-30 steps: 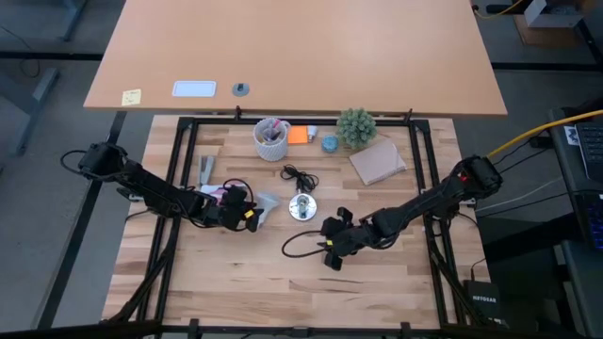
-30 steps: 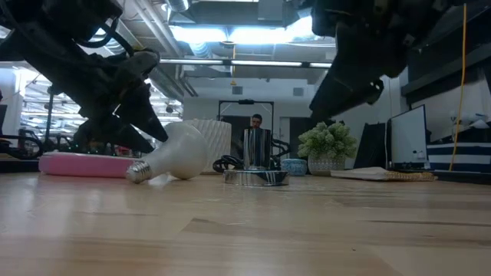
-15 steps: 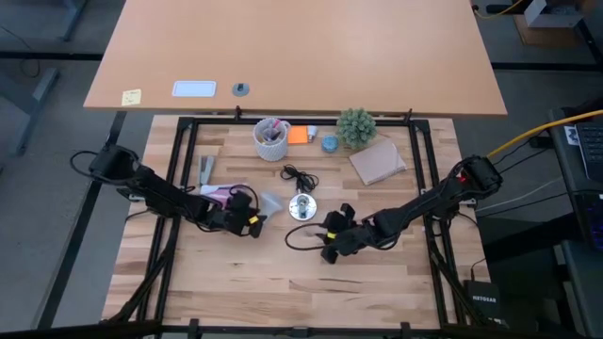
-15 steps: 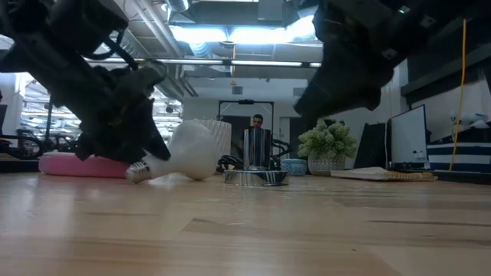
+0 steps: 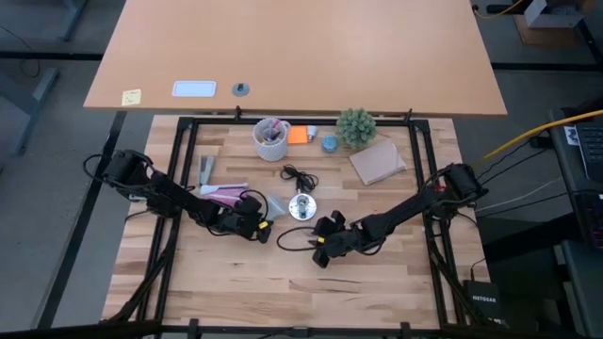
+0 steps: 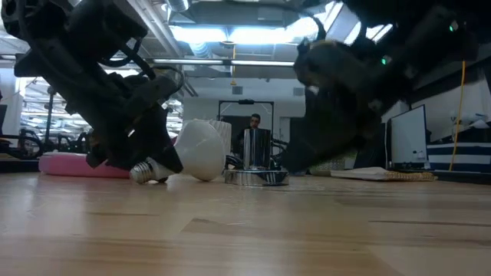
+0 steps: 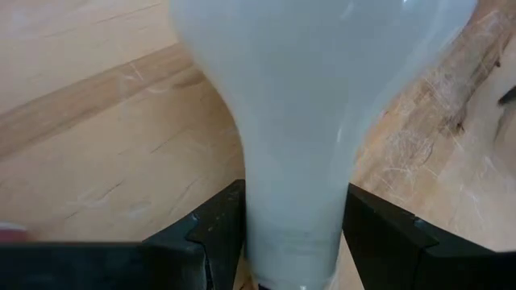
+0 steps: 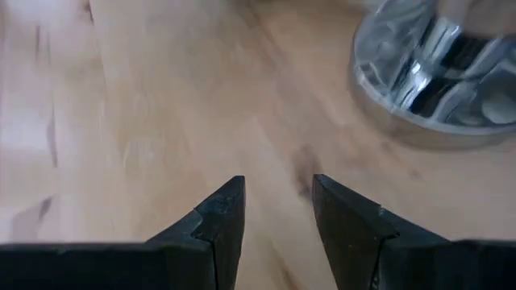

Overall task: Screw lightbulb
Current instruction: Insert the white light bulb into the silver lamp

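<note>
The white frosted lightbulb (image 5: 274, 204) lies on its side on the wooden table, its globe (image 6: 198, 149) toward the silvery round fitting (image 5: 301, 209) and its screw base (image 6: 144, 170) on the wood. My left gripper (image 5: 254, 224) is part open around the bulb's narrow end. My right gripper (image 5: 321, 249) is open and empty, low over the table just on the near side of the fitting, which shows ahead of its fingers (image 8: 431, 76). My left gripper has the bulb's neck (image 7: 294, 229), just above the screw base, between its two fingers (image 7: 219, 234). The fingers come low and slanting from the table's left and lie along the bulb. The bulb lies tilted, with its base end on the table.
A black cord (image 5: 300, 176) runs from the fitting toward the far side. A pink object (image 5: 222, 193) lies left of the bulb. At the far edge stand a white cup of pens (image 5: 271, 139), a small plant (image 5: 356, 125) and a brown pad (image 5: 377, 162).
My left gripper has gone toward the table's right and near edges, along the bulb to its base end. The bulb has slid a little toward the fitting. My right gripper has gone toward the table's left edge and down, closer to the fitting.
</note>
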Robot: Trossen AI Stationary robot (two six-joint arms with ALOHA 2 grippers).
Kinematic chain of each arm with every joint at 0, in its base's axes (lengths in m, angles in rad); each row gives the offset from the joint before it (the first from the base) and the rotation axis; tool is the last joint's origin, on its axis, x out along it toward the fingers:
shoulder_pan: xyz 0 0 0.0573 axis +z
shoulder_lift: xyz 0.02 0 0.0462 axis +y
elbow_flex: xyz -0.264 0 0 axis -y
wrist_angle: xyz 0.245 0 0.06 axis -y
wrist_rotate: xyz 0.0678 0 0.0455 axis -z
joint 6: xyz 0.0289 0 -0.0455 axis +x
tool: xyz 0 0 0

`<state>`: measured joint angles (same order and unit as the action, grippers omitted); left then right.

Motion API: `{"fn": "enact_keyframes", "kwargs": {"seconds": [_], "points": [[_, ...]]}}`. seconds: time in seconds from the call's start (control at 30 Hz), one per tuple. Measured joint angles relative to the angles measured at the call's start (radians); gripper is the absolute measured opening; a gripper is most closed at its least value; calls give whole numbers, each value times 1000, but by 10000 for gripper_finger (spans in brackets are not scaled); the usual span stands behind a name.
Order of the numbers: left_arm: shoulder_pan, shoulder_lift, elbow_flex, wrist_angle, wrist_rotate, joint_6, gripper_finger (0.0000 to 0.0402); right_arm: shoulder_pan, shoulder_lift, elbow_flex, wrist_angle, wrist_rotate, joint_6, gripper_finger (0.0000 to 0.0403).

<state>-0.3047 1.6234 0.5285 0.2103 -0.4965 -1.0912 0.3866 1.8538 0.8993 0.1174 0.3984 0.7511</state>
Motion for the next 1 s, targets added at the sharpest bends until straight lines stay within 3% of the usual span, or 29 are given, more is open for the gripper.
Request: {"fn": "enact_keyframes", "kwargs": {"seconds": [0.27, 0.47, 0.77, 1.0], "points": [[22, 0, -1, 24, 14, -66, 185, -1, 30, 0, -4, -1, 29, 149], [23, 4, -4, 82, 24, -67, 142, -1, 2, 0, -13, -12, -27, 149], [22, 4, -4, 106, 22, -142, 135, -1, -100, 0, -39, -16, -154, 149], [18, 3, -4, 216, 18, -136, 144, -1, -214, 0, -159, 66, -188, 149]]}}
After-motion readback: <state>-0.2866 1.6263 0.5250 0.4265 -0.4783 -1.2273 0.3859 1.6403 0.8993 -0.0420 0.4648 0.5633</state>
